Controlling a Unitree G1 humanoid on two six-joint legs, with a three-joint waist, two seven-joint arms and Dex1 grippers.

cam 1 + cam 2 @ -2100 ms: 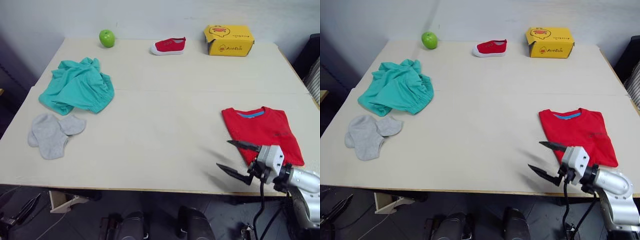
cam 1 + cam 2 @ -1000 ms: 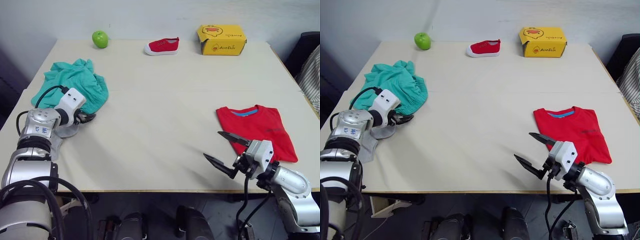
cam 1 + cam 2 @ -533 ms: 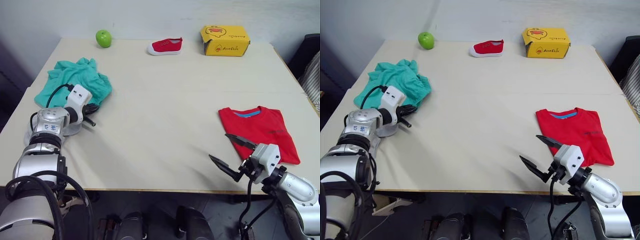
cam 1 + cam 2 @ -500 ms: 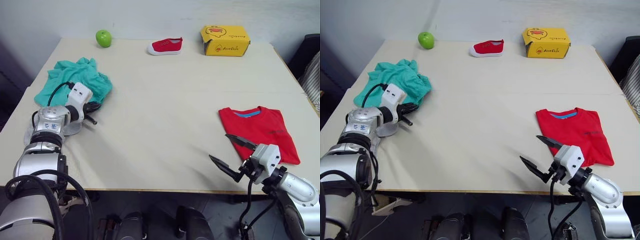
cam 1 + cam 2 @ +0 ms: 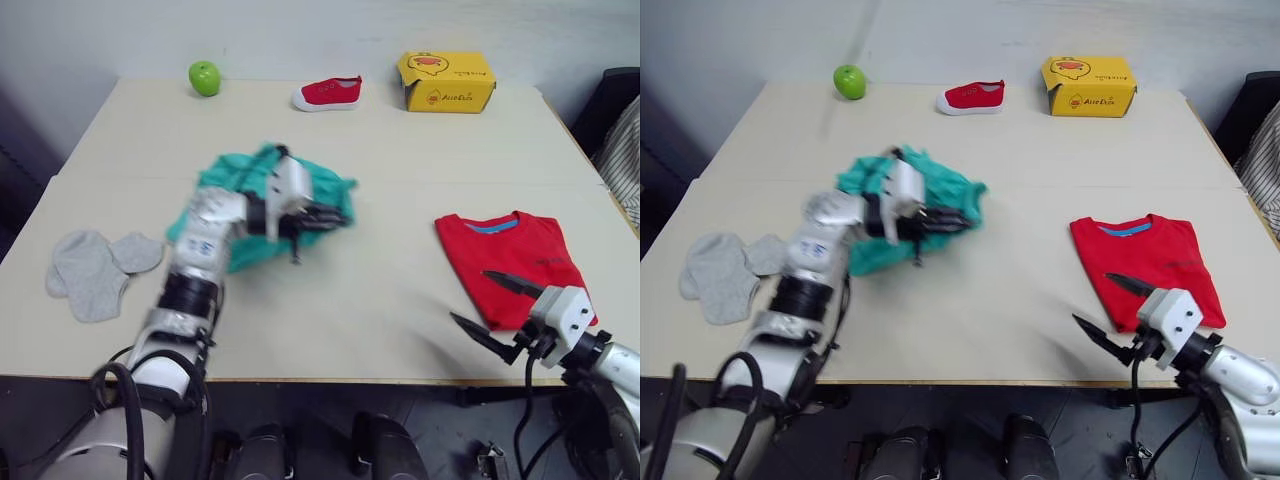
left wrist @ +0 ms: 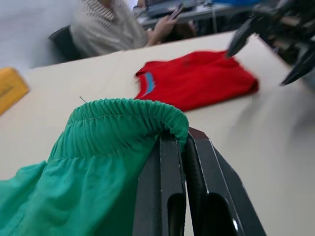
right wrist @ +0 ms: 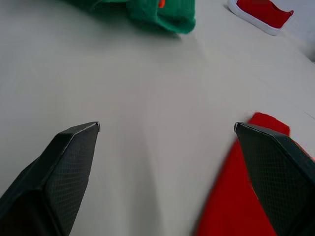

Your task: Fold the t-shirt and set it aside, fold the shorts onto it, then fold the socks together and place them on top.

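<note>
Teal shorts [image 5: 262, 205]: mid-table, bunched, waistband end pulled toward 3 o'clock; we see the gathered elastic pinched in the left wrist view.
Left gripper [image 5: 322, 217]: fingers closed tight on the shorts' waistband, arm raised above the table [image 5: 400, 160].
Right gripper [image 5: 487, 309]: fingers spread wide, holding nothing, hovering at the table's near edge just at 7 o'clock of the t-shirt.
T-shirt [image 5: 518, 264]: red, folded into a neat block, set at 3 o'clock of the shorts, well apart from them, blue neckband on its far side.
Socks [image 5: 96, 267]: grey pair, flat and loosely overlapping at 9 o'clock of the shorts, untouched.
Step in hand: we judge it as carrying the shorts toward the t-shirt, folding not yet done.
How to do it well: we'd keep the pinch on the elastic, carry it raised so the cloth hangs instead of balling, stop in the free space between shorts and t-shirt, flatten there, then let the right gripper take the other waistband corner for a clean fold.
Risk: cloth trailing crumpled; we'd avoid nudging the folded t-shirt.
Bystanders: apple [image 5: 204, 77], red shoe [image 5: 327, 93], yellow box [image 5: 446, 81] along the 12 o'clock edge, out of the way.
</note>
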